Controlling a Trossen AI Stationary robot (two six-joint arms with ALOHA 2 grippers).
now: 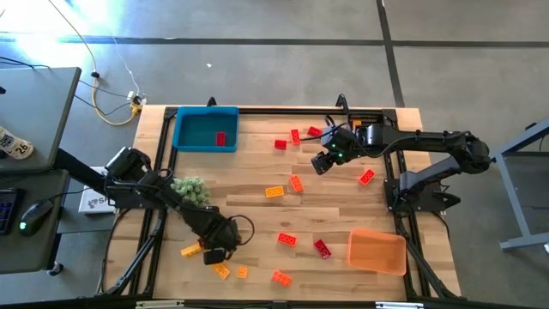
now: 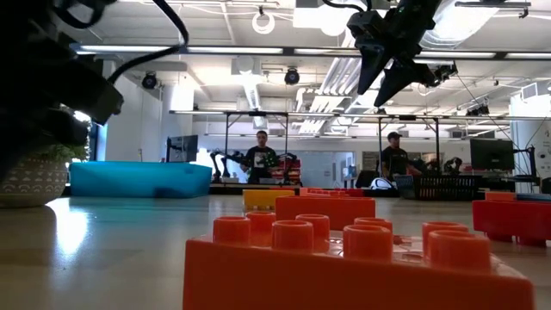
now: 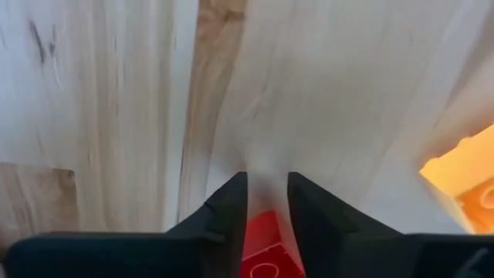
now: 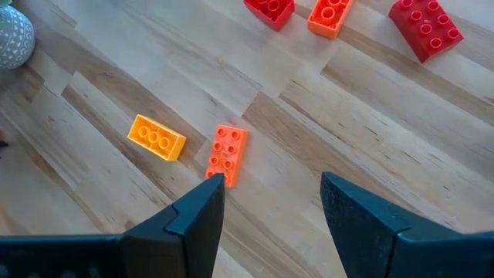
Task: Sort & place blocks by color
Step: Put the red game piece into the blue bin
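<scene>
One red block (image 1: 220, 139) in blue tray (image 1: 184, 136)

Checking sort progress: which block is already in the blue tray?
The red block lying alone inside the blue tray. Every other block lies on the bare wooden table; the orange tray holds none.

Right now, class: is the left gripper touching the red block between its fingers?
Not touching. The left wrist view shows the left gripper nearly shut, its fingers not pressed against the red block, a gap showing.
</scene>
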